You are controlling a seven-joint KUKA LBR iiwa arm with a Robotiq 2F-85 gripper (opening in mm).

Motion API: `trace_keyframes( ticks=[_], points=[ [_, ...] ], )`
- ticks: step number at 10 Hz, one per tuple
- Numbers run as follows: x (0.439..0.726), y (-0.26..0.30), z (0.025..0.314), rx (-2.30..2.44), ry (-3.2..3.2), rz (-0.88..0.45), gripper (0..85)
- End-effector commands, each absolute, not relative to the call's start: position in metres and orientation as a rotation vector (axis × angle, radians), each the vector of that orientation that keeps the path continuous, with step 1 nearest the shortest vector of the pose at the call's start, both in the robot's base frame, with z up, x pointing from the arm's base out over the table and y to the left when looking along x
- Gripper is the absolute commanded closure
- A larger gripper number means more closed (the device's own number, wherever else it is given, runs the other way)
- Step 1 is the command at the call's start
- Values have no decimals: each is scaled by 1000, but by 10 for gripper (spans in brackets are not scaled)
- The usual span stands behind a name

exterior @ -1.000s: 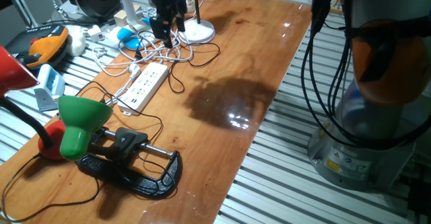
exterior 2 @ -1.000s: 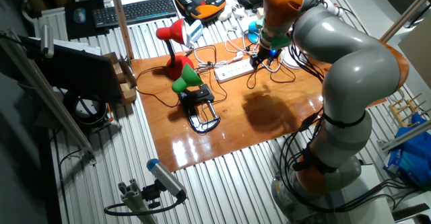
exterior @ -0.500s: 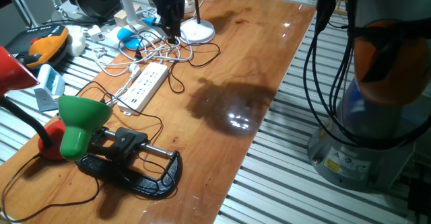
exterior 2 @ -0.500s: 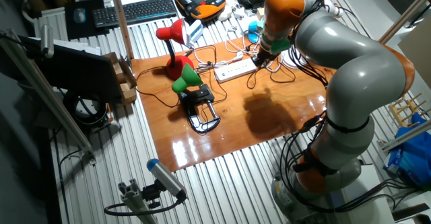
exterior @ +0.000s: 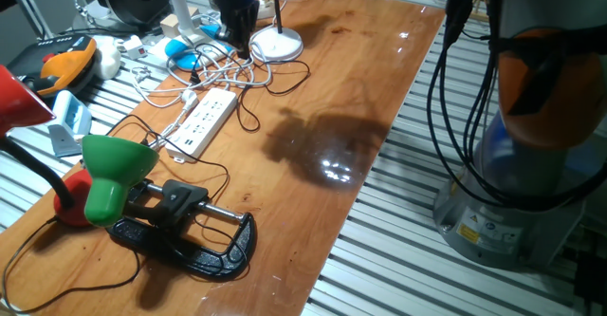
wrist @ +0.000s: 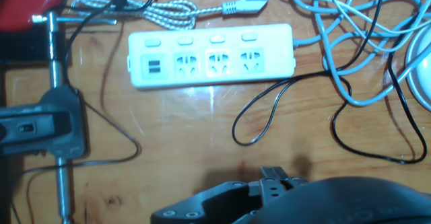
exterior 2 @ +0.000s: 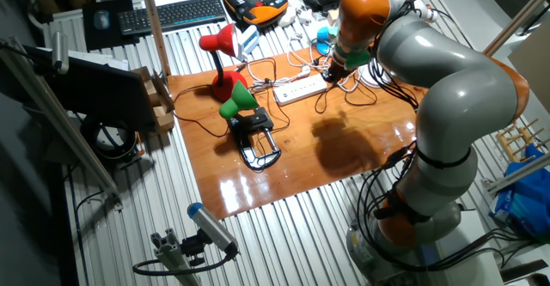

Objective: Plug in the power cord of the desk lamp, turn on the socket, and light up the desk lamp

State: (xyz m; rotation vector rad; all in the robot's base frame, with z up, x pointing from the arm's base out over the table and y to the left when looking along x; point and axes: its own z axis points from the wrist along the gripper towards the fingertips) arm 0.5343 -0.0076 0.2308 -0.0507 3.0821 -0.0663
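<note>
Black two-finger claw [exterior: 243, 48] high over the tangle of cords at the far end of the glossy brown wooden tabletop [exterior: 322, 117]; fingers close together in the fixed view, but whether they pinch anything I cannot tell; in the hand view only a dark blurred body fills the lower edge; thin black power cord [wrist: 283, 106] lies in loose loops on the wood just beside the long white rectangular power strip [wrist: 212, 54], its plug not made out; all three outlets of the strip show empty in the hand view; strip lies flat, between the claw and the green-shaded clamp lamp [exterior: 114, 169]; desk lamp with flat round white base [exterior: 277, 42] and thin dark stem stands just beside the claw, near the far tabletop edge; white and pale blue cables [wrist: 350, 29] bunched near the strip's cable end; red-shaded lamp [exterior 2: 218, 45] well apart, beyond the clamp lamp.
</note>
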Motion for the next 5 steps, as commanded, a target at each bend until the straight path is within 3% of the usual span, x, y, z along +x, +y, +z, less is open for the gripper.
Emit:
trace_keyframes(
  ticks=[1,5],
  points=[
    [537,-9,230,-50,3081,-67,850],
    [550,-10,221,-41,3064,-69,850]
  ],
)
